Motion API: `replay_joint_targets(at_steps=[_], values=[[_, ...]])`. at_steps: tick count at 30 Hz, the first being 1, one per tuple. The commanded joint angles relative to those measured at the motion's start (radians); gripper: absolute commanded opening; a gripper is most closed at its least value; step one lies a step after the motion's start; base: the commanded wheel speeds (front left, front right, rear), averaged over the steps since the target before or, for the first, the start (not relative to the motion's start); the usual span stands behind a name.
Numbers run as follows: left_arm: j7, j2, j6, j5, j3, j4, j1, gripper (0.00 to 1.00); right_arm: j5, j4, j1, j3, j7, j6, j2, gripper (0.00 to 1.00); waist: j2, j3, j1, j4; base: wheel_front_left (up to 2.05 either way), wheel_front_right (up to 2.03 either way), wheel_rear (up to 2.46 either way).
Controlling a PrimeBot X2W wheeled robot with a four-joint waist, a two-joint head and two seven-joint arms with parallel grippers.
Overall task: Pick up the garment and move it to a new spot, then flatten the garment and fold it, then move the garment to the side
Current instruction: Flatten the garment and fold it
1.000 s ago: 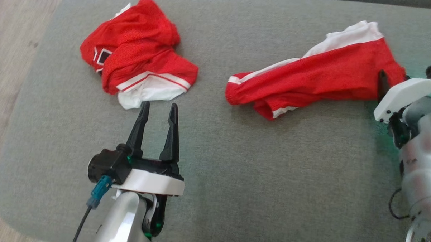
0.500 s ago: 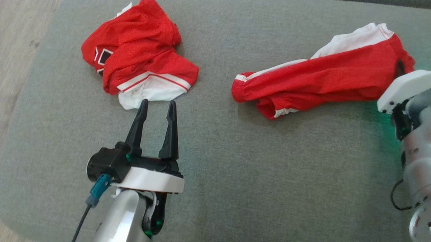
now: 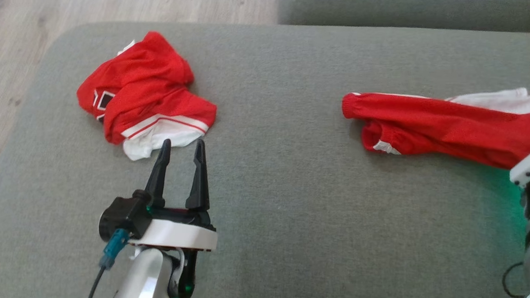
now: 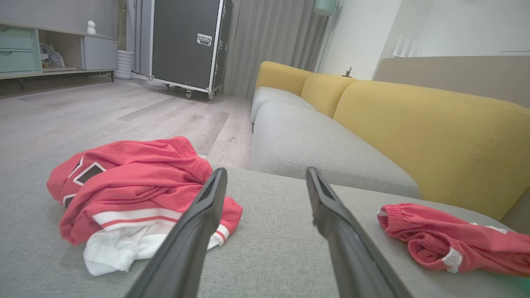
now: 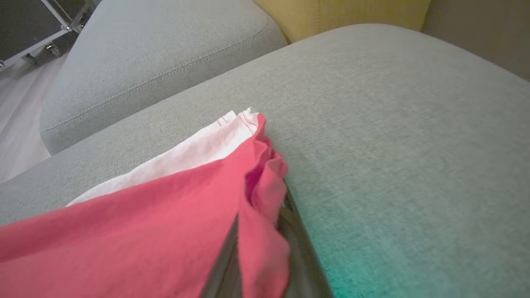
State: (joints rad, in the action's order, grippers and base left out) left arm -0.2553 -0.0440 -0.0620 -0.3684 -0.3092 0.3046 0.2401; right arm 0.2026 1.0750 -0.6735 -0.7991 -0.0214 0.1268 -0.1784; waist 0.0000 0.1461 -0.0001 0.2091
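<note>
The garment is red shorts with a white side panel, stretched long across the right of the grey cushion. My right gripper is shut on its right end, red cloth bunched between the dark fingers. In the head view only its white wrist housing shows at the right edge, under that end. The garment's cuffed end lies to the right in the left wrist view. My left gripper is open and empty, fingertips just short of a second crumpled red and white garment.
The second red garment lies crumpled on the cushion's left part near its edge. Wooden floor runs beyond the left and far edges. A grey and yellow sofa stands behind, a black wheeled case farther off.
My right gripper has shut on the garment's right end and drawn it right, away from the other garment, stretching it out. The head camera has shifted. The left gripper stays open.
</note>
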Motion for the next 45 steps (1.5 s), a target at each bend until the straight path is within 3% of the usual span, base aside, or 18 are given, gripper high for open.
replay_joint_targets(at_steps=[1,11,18,27,38,45], values=[[-0.006,-0.006,-0.003,0.007,0.042,-0.032,0.014,1.00,0.030,-0.060,-0.009,-0.005,-0.003,0.004,0.006,0.00,0.0000,-0.012,0.0001,-0.016,0.00,0.00,0.00],[-0.006,-0.006,-0.006,0.012,0.045,-0.036,0.008,1.00,0.166,-0.210,0.062,-0.142,-0.021,0.004,0.069,0.00,0.0000,-0.017,0.0001,-0.042,0.00,0.00,0.00],[-0.006,-0.006,-0.007,0.014,0.054,-0.035,0.005,1.00,0.126,-0.181,0.035,-0.078,-0.104,0.004,0.100,0.00,0.0000,-0.023,0.0001,-0.062,0.00,0.00,0.00],[-0.006,-0.006,-0.007,0.015,0.057,-0.020,-0.010,1.00,-0.004,-0.109,-0.021,0.178,-0.227,0.004,0.122,0.00,0.0000,-0.081,0.0001,-0.054,0.00,0.00,0.00],[-0.006,-0.006,-0.007,0.025,0.064,-0.013,-0.027,1.00,-0.311,-0.099,0.012,0.638,-0.240,0.004,0.128,0.00,0.0000,-0.116,0.0001,0.003,0.00,0.00,0.00],[-0.006,-0.006,-0.009,0.032,0.069,-0.010,-0.038,1.00,-0.429,-0.110,0.070,0.832,-0.240,0.004,0.128,0.00,0.0000,-0.124,0.0001,0.035,0.00,0.00,0.00]])
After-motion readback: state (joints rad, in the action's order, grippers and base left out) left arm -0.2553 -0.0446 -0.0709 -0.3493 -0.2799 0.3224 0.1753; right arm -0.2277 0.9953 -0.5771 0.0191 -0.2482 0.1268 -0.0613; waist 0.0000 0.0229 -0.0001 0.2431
